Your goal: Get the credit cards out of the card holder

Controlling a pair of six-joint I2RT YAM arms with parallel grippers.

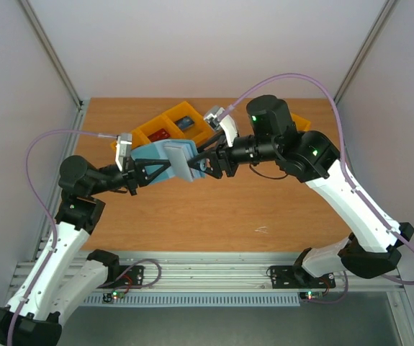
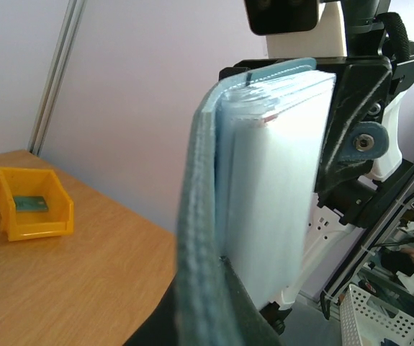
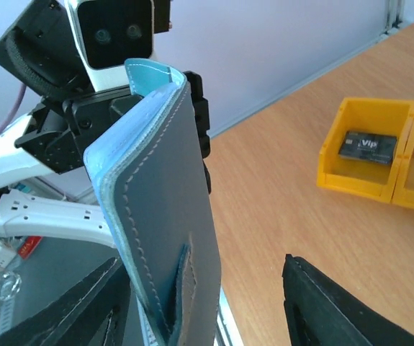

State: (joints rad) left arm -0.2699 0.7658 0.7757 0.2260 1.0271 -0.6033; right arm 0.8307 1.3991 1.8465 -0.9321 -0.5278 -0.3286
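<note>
The card holder [image 1: 165,160] is teal-blue outside with pale stitching, and light blue inside. At twelve o'clock from it, the orange-yellow bins [image 1: 165,124] hold a red card [image 1: 158,135], a green card [image 1: 186,124] and a dark grey card [image 3: 367,147]. The table [image 1: 264,209] has a brown wood grain.

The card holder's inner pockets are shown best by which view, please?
Left wrist view: the card holder stands in the middle, pale pockets facing the lens. Right wrist shows mostly its dark stitched cover; top view shows it small.
</note>
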